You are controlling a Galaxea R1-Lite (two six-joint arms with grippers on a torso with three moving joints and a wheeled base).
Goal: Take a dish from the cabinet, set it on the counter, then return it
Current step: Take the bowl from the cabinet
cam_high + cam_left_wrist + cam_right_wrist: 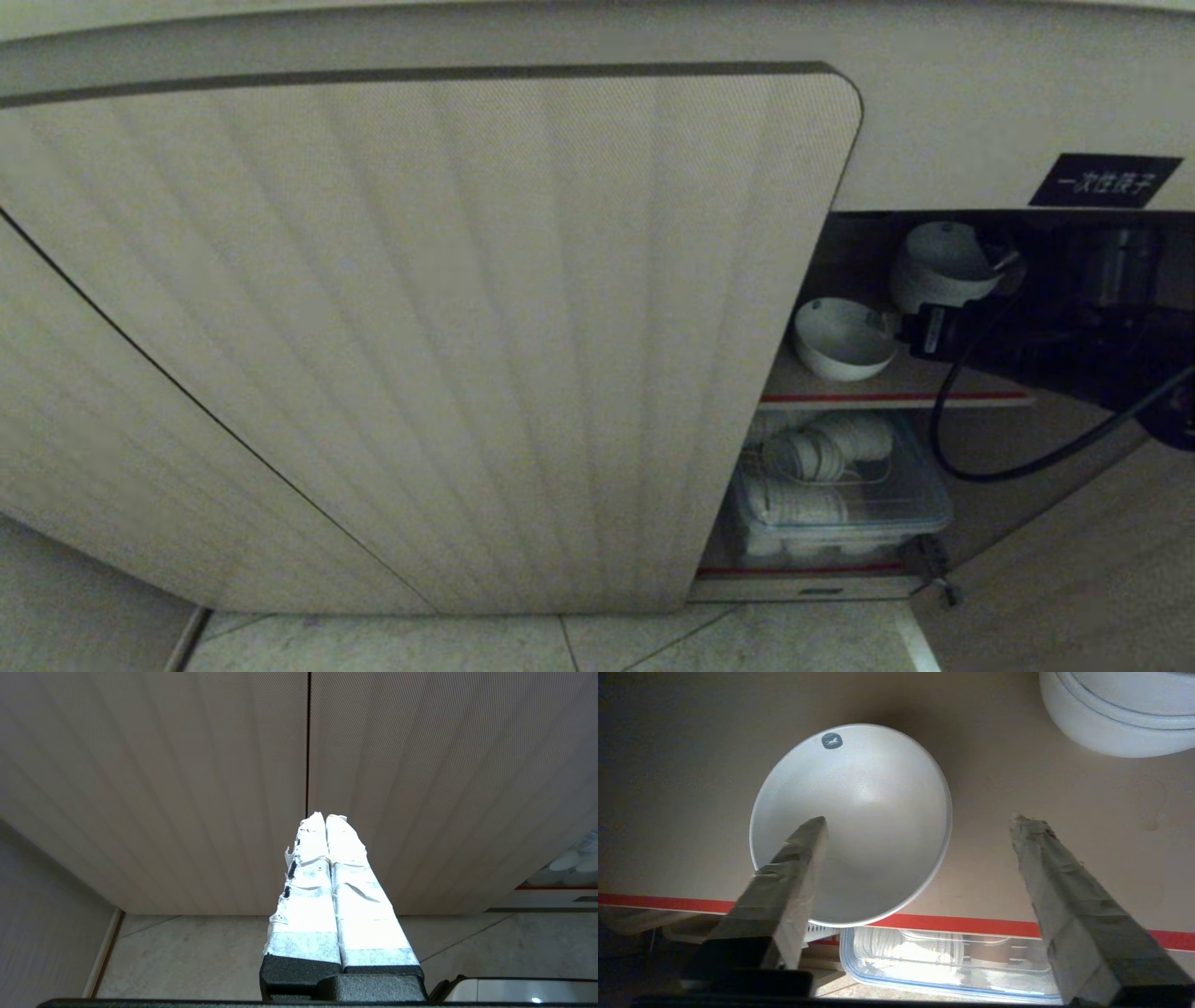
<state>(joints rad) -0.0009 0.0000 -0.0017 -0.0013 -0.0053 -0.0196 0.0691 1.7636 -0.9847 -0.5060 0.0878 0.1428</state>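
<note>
Dish (873, 812): on the upper shelf (1087, 826) of the open cabinet (420, 327), mouth up, foot down on the brown board. Round, so no long axis to speak of. Seated close to the red front edge (971, 926), near rim hanging slightly past it in the right wrist view. Plain white, glossy and smooth inside, with a small dark square logo (831, 740) just under the far rim. In the head view, seen at (843, 338), just inside the door opening, close beside the ribbed door edge on one side and touching or almost touching the dark right gripper (934, 329) on the other. Right gripper (920, 826) spread wide, holding nothing: one taped finger (794, 868) over the bowl's inside, the other out over bare shelf, the right-hand rim between them. Bare board beyond and to the side of the dish, as far as a stack of white bowls (1115, 714) at the back, well apart from it. Below the shelf, a clear plastic bin (896, 504) with white dishes lying on edge in a wire rack. Black label (1104, 180) with white characters above the opening. Left gripper (326, 816) parked low before the shut ribbed doors, taped fingers pressed together, empty, above pale floor tiles (196, 952).
</note>
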